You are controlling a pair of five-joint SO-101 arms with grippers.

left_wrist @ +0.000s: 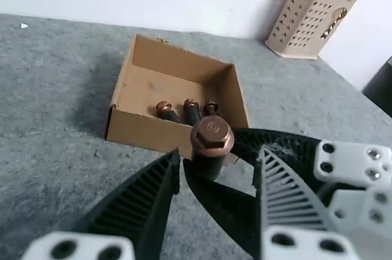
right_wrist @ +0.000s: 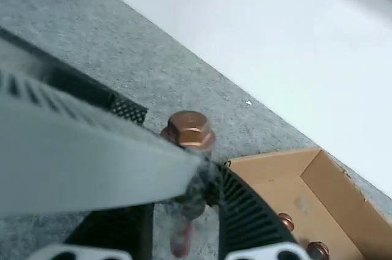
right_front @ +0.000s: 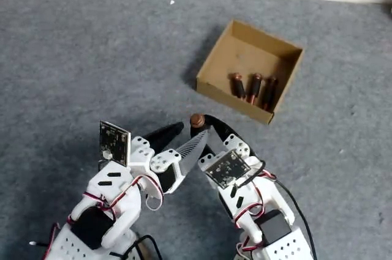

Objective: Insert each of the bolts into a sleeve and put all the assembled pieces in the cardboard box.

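Note:
A copper-headed bolt (right_front: pixel 196 120) in a dark sleeve stands upright well above the grey mat, with my right gripper (right_front: pixel 201 129) shut on the sleeve. In the right wrist view the bolt (right_wrist: pixel 190 131) rises between the black fingers (right_wrist: pixel 245 223). My left gripper (right_front: pixel 187 133) is open right beside it, one grey finger (right_front: pixel 193 145) crossing in front of the right gripper. From the left wrist the bolt (left_wrist: pixel 211 139) sits just past the spread tips of the left gripper (left_wrist: pixel 218 155). The cardboard box (right_front: pixel 233 98) lies ahead, a little to the right, holding three assembled pieces (right_front: pixel 253 89).
Grey felt (right_front: pixel 92 58) covers the table, with open room left of the box. A beige holder with wooden sticks (left_wrist: pixel 309 12) stands by the white wall behind the box (left_wrist: pixel 147 134). The box's near wall is a short way beyond the bolt.

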